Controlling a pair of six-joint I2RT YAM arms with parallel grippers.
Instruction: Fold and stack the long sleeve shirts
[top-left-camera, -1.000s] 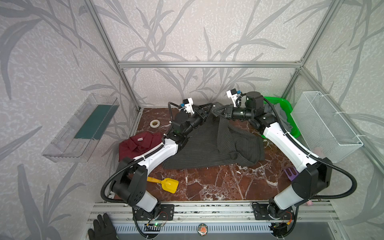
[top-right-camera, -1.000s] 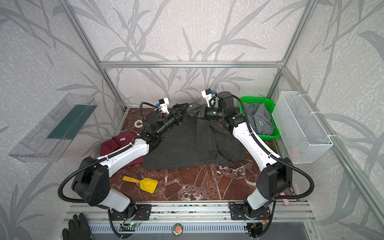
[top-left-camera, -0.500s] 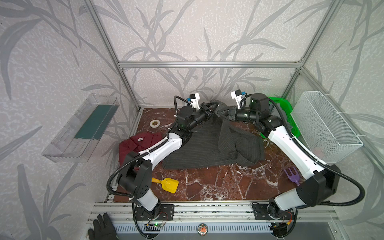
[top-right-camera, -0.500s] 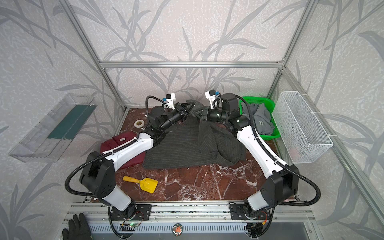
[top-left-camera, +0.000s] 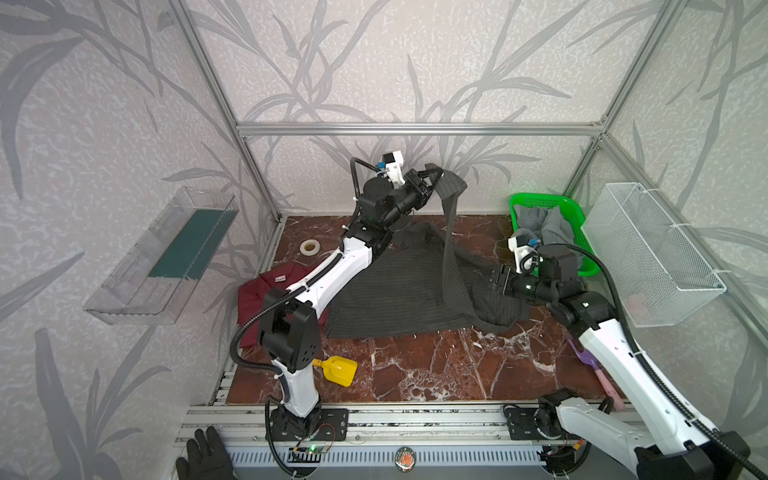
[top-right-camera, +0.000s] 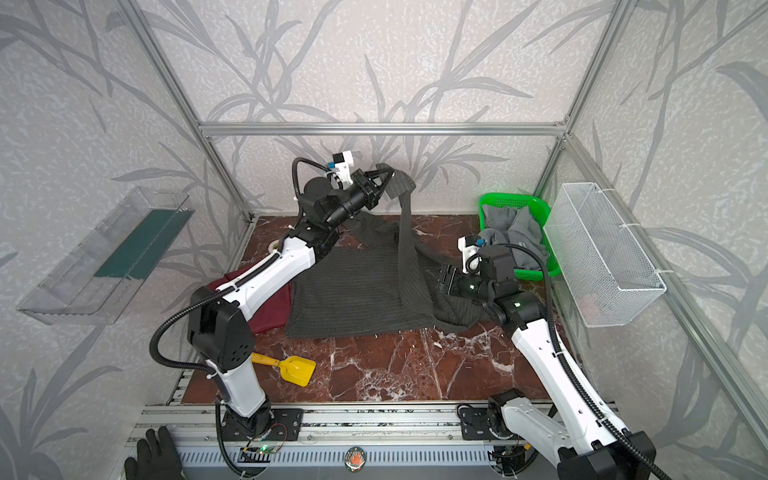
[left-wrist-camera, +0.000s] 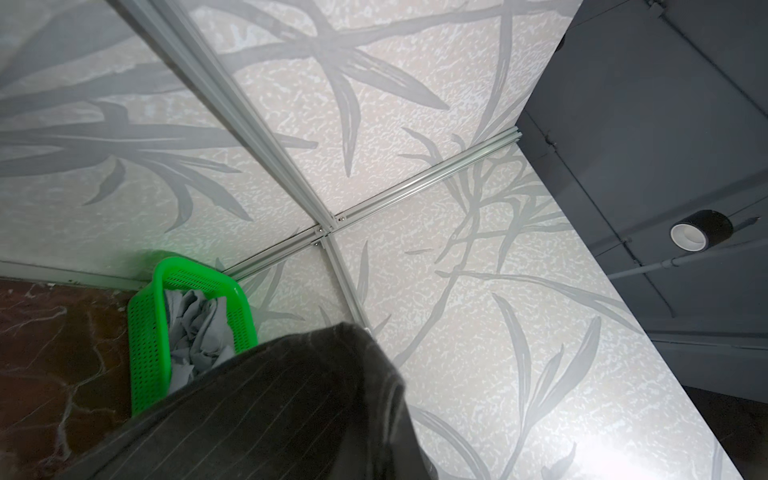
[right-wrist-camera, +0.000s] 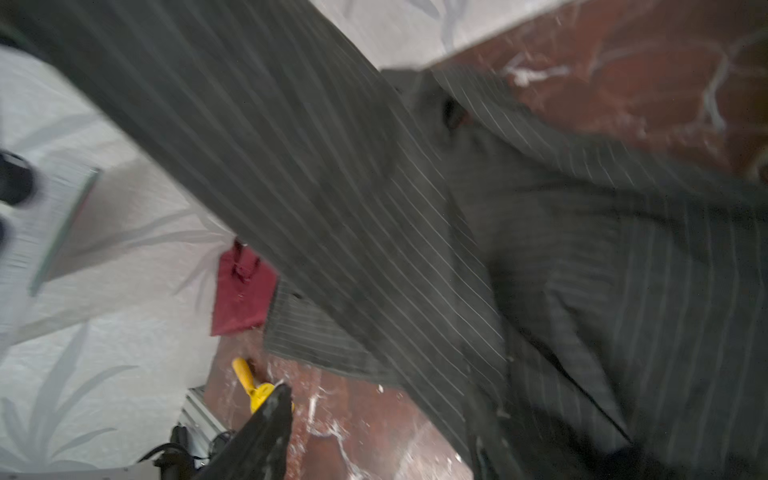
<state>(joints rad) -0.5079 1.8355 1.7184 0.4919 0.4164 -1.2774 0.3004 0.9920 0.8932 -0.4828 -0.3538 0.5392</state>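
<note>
Top views, both: the left gripper (top-left-camera: 436, 176) has gone up and back toward the rear wall. It is clenched on the end of the sleeve (top-left-camera: 451, 232) of the pinstripe shirt (top-left-camera: 395, 291). That sleeve now hangs as a long strip from the gripper down to the shirt body. A second ago both grippers sat close together, low over the collar end, and the sleeve was already lifted between them.

The right gripper (top-left-camera: 497, 283) has let go and dropped off to the right. It is now low beside the bunched right part of the shirt, in front of the green basket (top-left-camera: 540, 200). In the right wrist view one finger (right-wrist-camera: 270, 428) is bare and well off to the side, so it reads as released and holding nothing. In the left wrist view striped cloth drapes over the gripper and hides the jaws.

The shirt body lies mid-bench (top-left-camera: 415, 365). The maroon shirt (top-left-camera: 253, 295) is at the left, partly under the left arm, and the grey shirt (top-left-camera: 536, 220) is in the basket.

Meaning, as a judgement: the sleeve is now with the left arm alone and ready to lay across the body. The right arm is free for the bunched side. The fold looks early, and the grey shirt is untouched.
</note>
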